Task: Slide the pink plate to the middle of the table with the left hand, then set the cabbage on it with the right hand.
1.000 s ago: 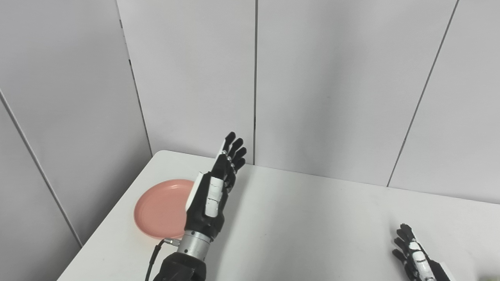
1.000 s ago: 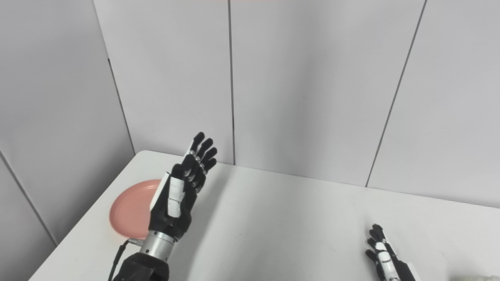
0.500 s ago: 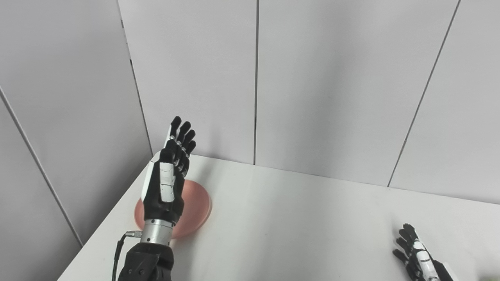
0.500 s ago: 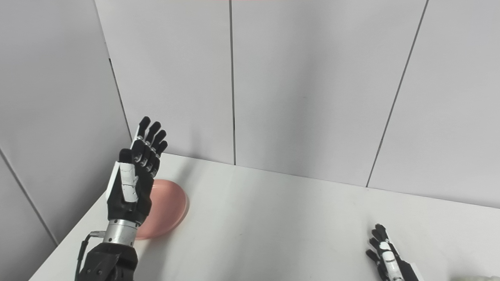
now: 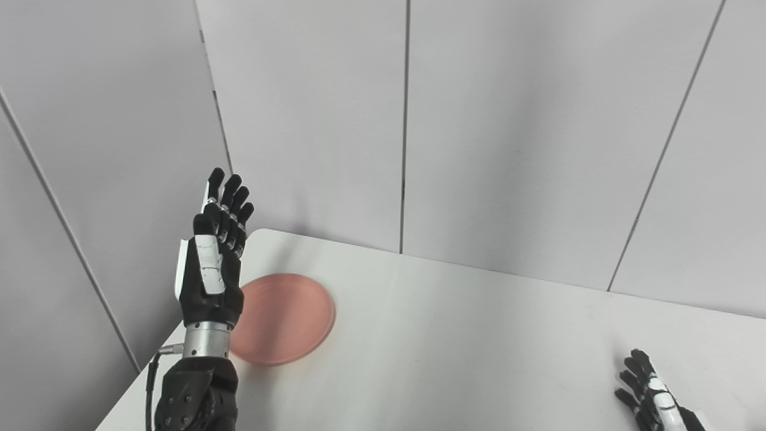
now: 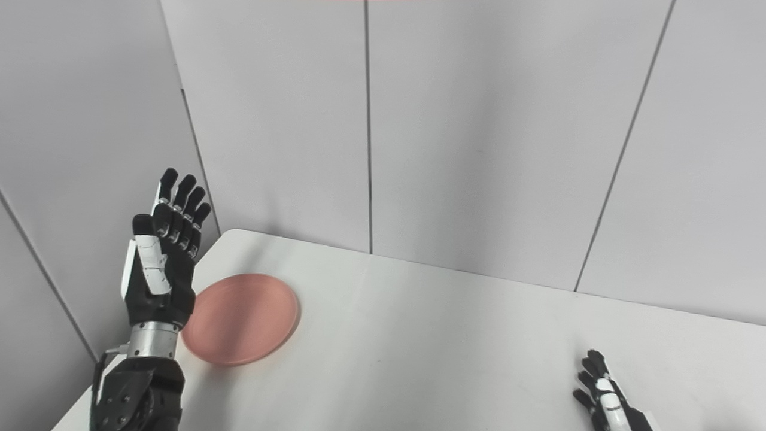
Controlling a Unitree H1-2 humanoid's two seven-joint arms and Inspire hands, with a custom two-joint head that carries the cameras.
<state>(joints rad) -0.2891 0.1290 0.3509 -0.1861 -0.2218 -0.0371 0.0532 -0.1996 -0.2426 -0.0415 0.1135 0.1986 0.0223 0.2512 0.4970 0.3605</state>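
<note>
The white table (image 5: pixel 479 347) lies bare across centre frame; only the pink plate (image 5: pixel 287 320) sits lower left; wall panels (image 5: pixel 508 131) block behind.

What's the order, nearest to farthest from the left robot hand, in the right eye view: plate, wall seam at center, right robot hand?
1. Plate, just right of the left robot hand.
2. Wall seam, center back.
3. Right robot hand, bottom right corner.

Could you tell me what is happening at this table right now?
The robot's left hand is raised, open and upright, at the left edge of the pink plate, which sits near the table's left corner, not yet in the middle. The right hand rests low at the near right, holding nothing. The cabbage is not in view.
</note>
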